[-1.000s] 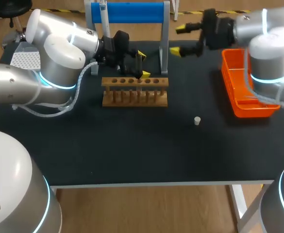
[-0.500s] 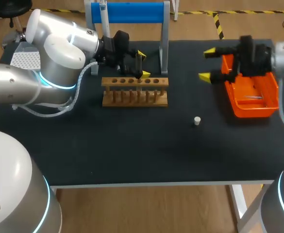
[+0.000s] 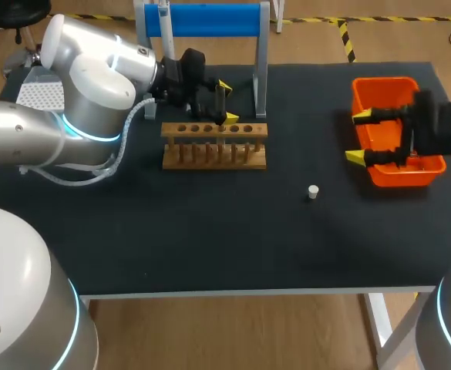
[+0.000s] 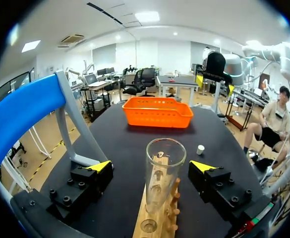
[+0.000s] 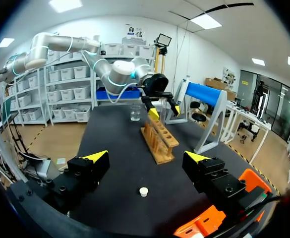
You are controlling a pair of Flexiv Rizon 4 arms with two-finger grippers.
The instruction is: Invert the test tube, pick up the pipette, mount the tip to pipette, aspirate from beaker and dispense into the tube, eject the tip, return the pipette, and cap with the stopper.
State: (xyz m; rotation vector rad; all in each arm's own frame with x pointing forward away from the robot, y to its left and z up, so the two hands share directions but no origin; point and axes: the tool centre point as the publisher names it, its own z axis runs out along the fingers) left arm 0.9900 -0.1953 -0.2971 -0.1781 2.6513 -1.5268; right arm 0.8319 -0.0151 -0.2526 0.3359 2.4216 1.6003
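The test tube [image 4: 162, 171] stands upright, mouth up, in the wooden rack [image 3: 213, 146], directly between the spread fingers of my left gripper [image 4: 151, 166], touched by neither, while my right gripper [image 3: 358, 137], also spread, hangs well apart at the orange basket [image 3: 379, 86].

Table [image 3: 210, 247]: rectangular, black matte top, pale front edge. White metal leg [image 3: 377, 324] under right front corner. Top evenly lit, no hard shadows.
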